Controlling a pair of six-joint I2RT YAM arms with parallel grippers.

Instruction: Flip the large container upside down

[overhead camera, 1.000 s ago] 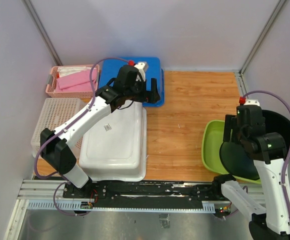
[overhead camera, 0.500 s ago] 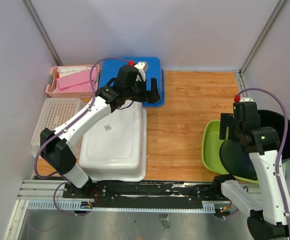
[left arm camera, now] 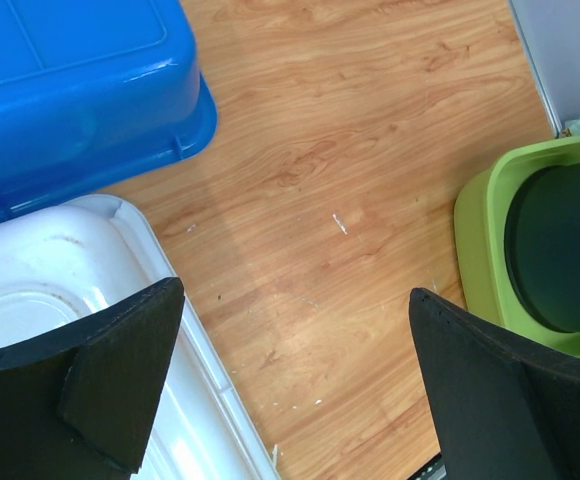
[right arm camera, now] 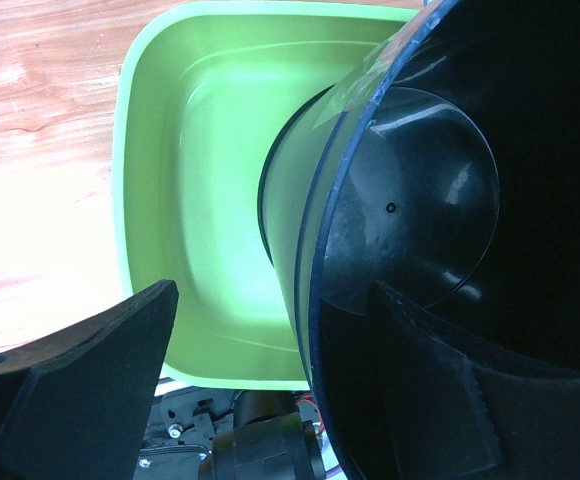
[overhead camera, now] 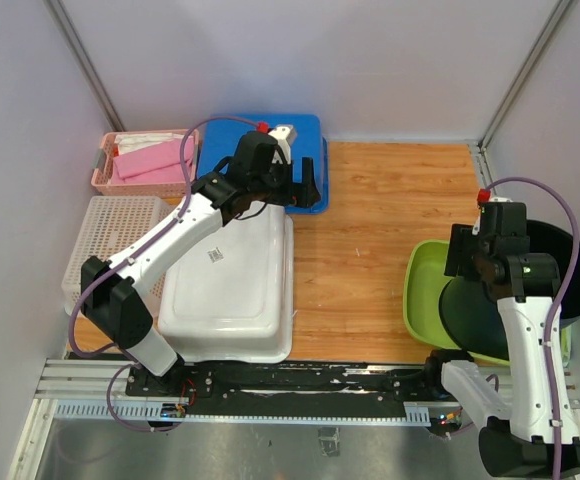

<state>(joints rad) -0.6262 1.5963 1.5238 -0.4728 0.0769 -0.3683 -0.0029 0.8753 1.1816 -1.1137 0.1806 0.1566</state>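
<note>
The large white container (overhead camera: 232,290) lies bottom up on the left of the wooden table, a label on its base; its corner also shows in the left wrist view (left arm camera: 40,290). My left gripper (overhead camera: 306,190) is open and empty above the container's far right corner, with bare wood between its jaws in the wrist view (left arm camera: 292,310). My right gripper (overhead camera: 467,262) is open over the green basin (overhead camera: 422,295) and the black bucket (overhead camera: 545,290). In the right wrist view (right arm camera: 275,300) the bucket's rim (right arm camera: 322,250) passes between the jaws, untouched.
A blue tray (overhead camera: 270,145) lies bottom up at the back, touching the white container's far end. A pink basket (overhead camera: 140,165) and a white mesh basket (overhead camera: 105,240) stand at the left. The black bucket leans in the green basin (right arm camera: 200,150). Walls close both sides.
The right wrist shifted a little left, then back to the right above the green basin. The left arm and the white container have not moved.
</note>
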